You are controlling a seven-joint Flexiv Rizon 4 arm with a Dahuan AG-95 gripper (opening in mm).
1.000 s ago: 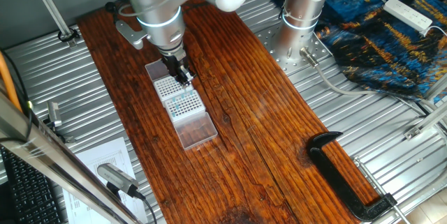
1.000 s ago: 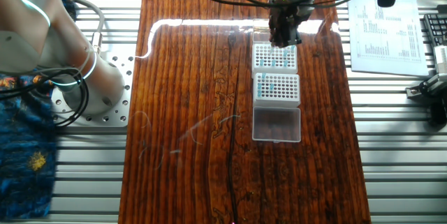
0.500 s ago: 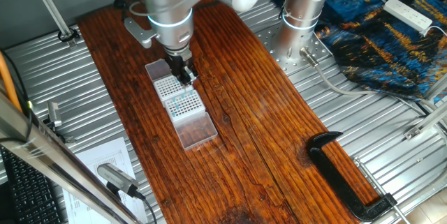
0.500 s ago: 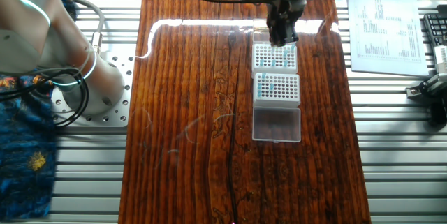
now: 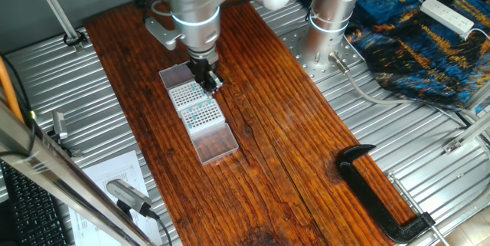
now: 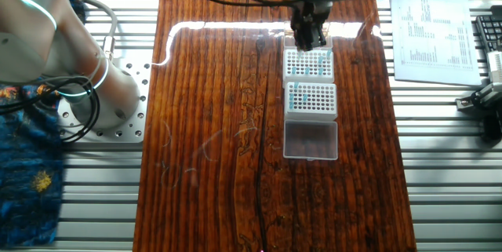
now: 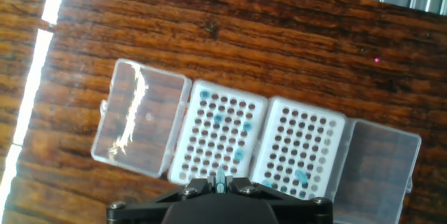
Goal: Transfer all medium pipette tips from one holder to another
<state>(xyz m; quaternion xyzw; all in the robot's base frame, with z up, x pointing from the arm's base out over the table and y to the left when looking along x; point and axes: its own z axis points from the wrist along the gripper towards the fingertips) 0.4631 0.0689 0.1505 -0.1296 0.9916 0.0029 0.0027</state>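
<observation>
— On the wooden table [image 5: 291,123], how many racks do you count?

— Two white holders, side by side and touching, each with a clear hinged lid folded open at its outer end. In the hand view the left holder [image 7: 220,137] sits next to the right holder [image 7: 302,151], with one clear lid [image 7: 140,128] at the left and the other lid [image 7: 377,168] at the right.

— And the medium pipette tips [image 7: 218,119]?

— In the hand view I count about four teal dots in the left holder: one at its top left corner, two near the middle, one lower down. The right holder has one at the bottom left corner by the gripper, and one or two close together near its lower middle; too small to separate.

— Where is the gripper [image 7: 221,179]?

— Hanging above the racks. From the fixed views the gripper [image 5: 208,82] is over the edge of the farther rack, nearest the arm's base [image 5: 331,16]. Its fingers are drawn together, and a slim teal tip shows right between them in the hand view, so it looks clenched on a tip.

— Anything else around?

— One black clamp [image 5: 379,192] at the table's near end, a printed sheet [image 6: 430,28] off to the side, a white power strip [image 5: 448,14] on the patterned blue cloth [image 5: 421,39].
</observation>
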